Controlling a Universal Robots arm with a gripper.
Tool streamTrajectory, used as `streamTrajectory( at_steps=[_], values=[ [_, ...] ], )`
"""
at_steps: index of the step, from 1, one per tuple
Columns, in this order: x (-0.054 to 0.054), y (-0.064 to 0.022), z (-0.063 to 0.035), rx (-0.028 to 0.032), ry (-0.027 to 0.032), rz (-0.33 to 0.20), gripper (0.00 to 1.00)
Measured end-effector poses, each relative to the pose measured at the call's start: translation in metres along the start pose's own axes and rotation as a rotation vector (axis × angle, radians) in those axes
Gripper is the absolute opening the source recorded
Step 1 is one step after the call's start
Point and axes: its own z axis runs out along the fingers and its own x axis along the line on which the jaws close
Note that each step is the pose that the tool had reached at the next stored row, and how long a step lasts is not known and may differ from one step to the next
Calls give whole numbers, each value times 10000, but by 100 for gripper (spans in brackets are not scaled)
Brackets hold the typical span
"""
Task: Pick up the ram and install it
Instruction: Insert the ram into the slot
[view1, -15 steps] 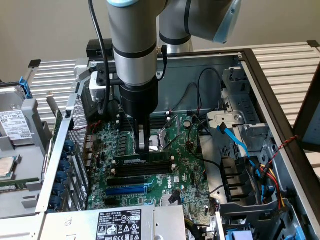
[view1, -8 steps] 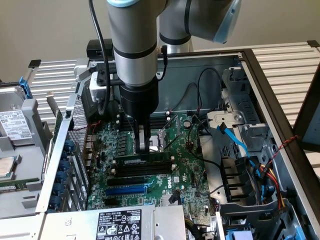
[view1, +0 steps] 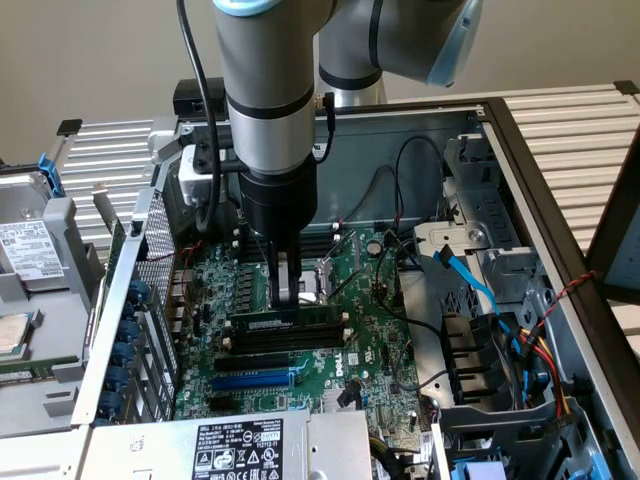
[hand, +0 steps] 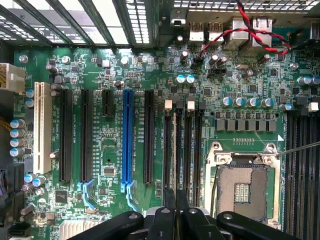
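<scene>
Soft, even overhead room light; no hard shadows. The pale slatted surface (view1: 580, 130) reads brightest. A soft sheen runs down the arm (view1: 268, 100). Inside the case (view1: 470, 120) it dims: the arm shades the motherboard (view1: 365, 300) around the ram (view1: 300, 322). Wrist view: vent slots (hand: 120, 20) blown out white, capacitor tops (hand: 185, 78) glinting, gripper (hand: 174, 200) near-black.

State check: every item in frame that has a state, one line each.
ram: upright, gripped at its top edge; seating unclear
hand: shut on the ram
CPU socket: empty
blue slot: empty
computer case: open
</scene>
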Motion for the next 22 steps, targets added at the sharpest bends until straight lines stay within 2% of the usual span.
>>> streamTrajectory(
  at_steps=[22],
  values=[
    [62, -4, 2, 1, -1, 110, 13]
  ],
)
